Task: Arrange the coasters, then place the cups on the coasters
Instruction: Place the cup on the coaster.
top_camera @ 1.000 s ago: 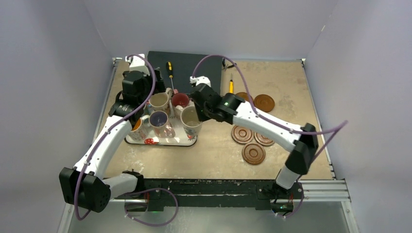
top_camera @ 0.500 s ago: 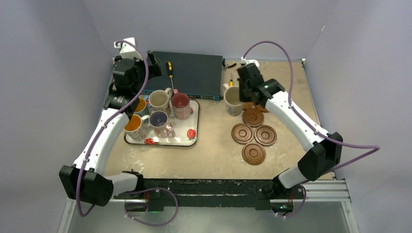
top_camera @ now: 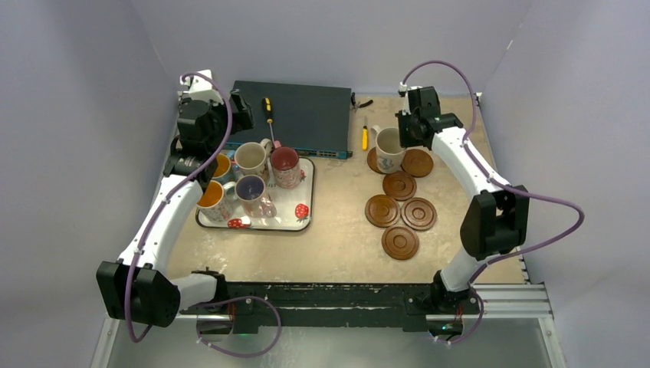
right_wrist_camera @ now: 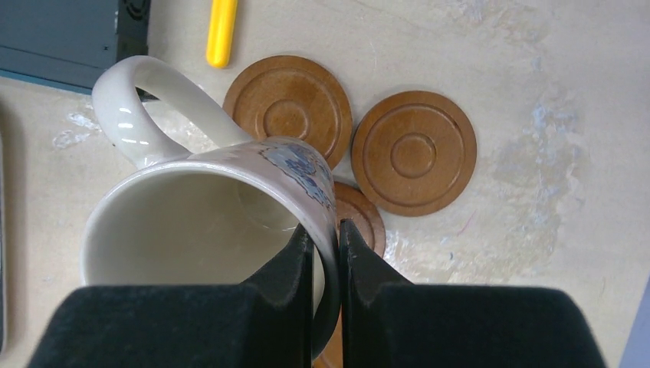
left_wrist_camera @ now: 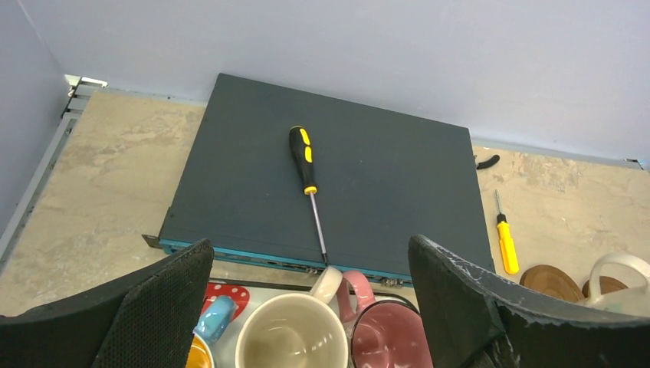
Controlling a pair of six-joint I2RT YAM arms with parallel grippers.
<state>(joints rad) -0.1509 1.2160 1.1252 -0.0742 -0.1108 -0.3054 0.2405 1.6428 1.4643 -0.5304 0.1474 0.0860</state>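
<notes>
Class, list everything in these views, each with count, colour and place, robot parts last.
Round grooved wooden coasters: six, dark brown, clustered on the table's right half.
Handled ceramic mugs: five, cream, pink-red, purple, two orange inside, on the tray.
Cream ceramic mug: one, cream, held at the far coasters.
Rectangular strawberry-print tray: one, white, left of centre.
Flat rectangular box: one, dark blue-grey, far edge.
Black-and-yellow screwdriver: one, black and yellow, on the box.
Small yellow screwdriver: one, yellow, table right of the box.
Stone-look table: one, beige, under everything.
Left fingers: two, black, open over the tray's far edge.
Right fingers: two, black, shut on the cream mug's rim.
</notes>
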